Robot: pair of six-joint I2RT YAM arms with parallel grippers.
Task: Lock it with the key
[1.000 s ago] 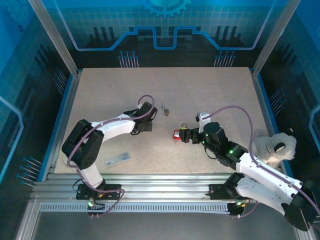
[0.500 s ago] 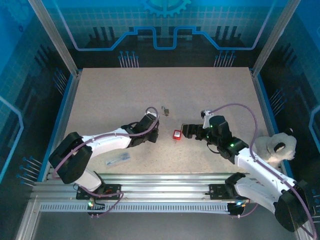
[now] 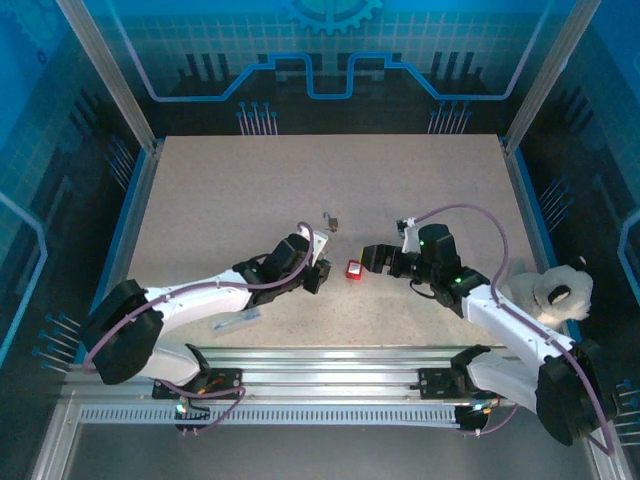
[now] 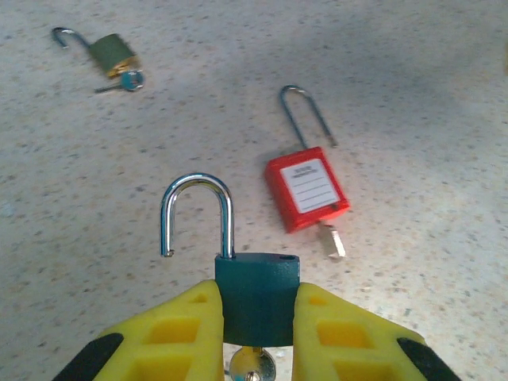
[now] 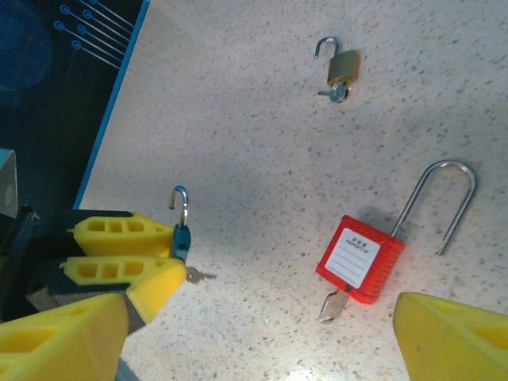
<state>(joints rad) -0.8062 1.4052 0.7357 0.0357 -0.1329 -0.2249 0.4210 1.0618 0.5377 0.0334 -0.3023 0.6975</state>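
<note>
Overhead, table [image 3: 250, 180]: pale speckled board, with both arms reaching toward its middle.
Overhead, left gripper [image 3: 318, 276]: just left of the red padlock [image 3: 354, 269]; its load is too small to make out from here.
Overhead, right gripper [image 3: 368, 258]: just right of the red padlock; whether it touches it I cannot tell.
Overhead, brass padlock [image 3: 331, 221]: lying farther back, apart from both grippers.
Left wrist, left gripper [image 4: 258, 305]: yellow fingers [image 4: 190, 325] clamped on the sides of a teal padlock [image 4: 258, 278], which stands upright.
Left wrist, teal padlock: shackle unlatched, one leg in the body, the other end free.
Left wrist, key [image 4: 252, 367]: sticking out of the underside of the teal padlock, low between the fingers.
Left wrist, red padlock [image 4: 305, 188]: flat on the table ahead, label up, long shackle swung out, a silver key [image 4: 332, 240] at its base.
Left wrist, brass padlock [image 4: 113, 53]: far back on the left, shackle unlatched, a blue-headed key [image 4: 129, 79] at its base.
Right wrist, right gripper [image 5: 262, 321]: jaws spread wide, gripping nothing; the red padlock [image 5: 359, 259] lies on the table beyond them.
Right wrist, left gripper [image 5: 178, 254]: at the left, pinching the teal padlock [image 5: 182, 240].
Right wrist, key [image 5: 198, 275]: poking out of the teal padlock's lower end.
Right wrist, brass padlock [image 5: 343, 66]: well apart, farther back.
</note>
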